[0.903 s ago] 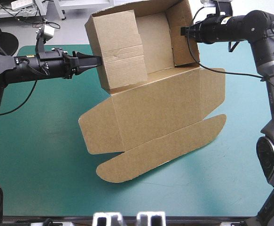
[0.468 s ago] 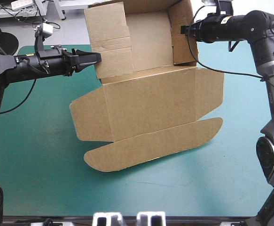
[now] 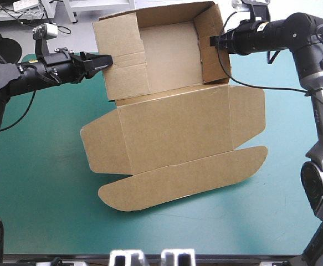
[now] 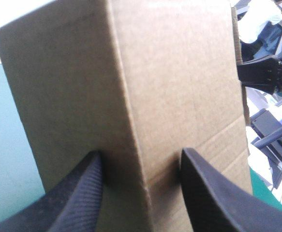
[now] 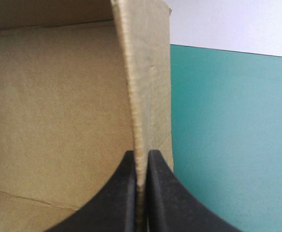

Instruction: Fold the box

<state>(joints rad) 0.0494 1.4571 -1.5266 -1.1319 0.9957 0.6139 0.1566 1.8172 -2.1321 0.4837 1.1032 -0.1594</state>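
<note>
Brown board everywhere: the box point(image 3: 172, 127) is held over the far half of the worktop point(image 3: 45, 166), tray raised, lid spread flat toward the near edge. Its right wall is pinched by the right gripper point(image 3: 212, 40), fingers point(image 5: 126, 193) all but closed on the sheet. Its left wall's corner is straddled by the left gripper point(image 3: 107, 60), fingers spread, nothing clamped. The tray's long axis is stretched gripper to gripper.

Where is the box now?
In the high view the box is at the table's far middle, between the left jaws at its left wall and the right jaws pinching its right wall.
</note>
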